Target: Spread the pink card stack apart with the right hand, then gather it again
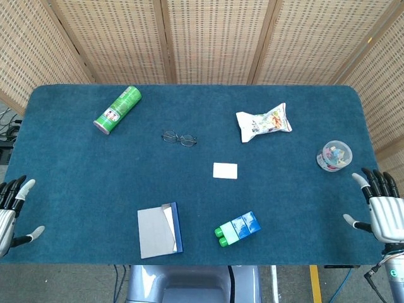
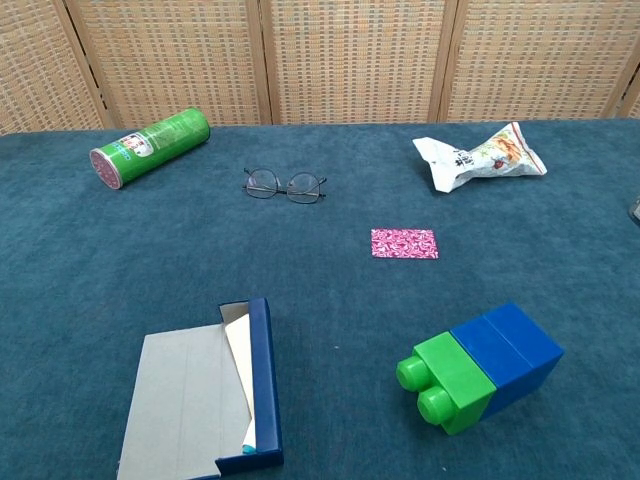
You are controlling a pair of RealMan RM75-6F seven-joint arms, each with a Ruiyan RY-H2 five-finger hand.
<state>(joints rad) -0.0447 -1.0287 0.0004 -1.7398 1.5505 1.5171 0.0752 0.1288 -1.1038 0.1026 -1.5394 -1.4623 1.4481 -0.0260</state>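
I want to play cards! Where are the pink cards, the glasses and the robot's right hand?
small pink patterned card stack [image 2: 404, 243], chest view, middle of top card
thin wire-framed glasses [image 2: 285, 185], chest view, bridge
right hand [image 1: 384, 211], head view, palm

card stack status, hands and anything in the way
Both hands open: left hand, right hand, at table edges. Pink card stack squared, untouched. Path clear; toy block nearby.

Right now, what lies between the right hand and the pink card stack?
Only bare blue cloth. In the head view, nothing stands between the right hand and the pink card stack; the small plastic cup sits off that line.
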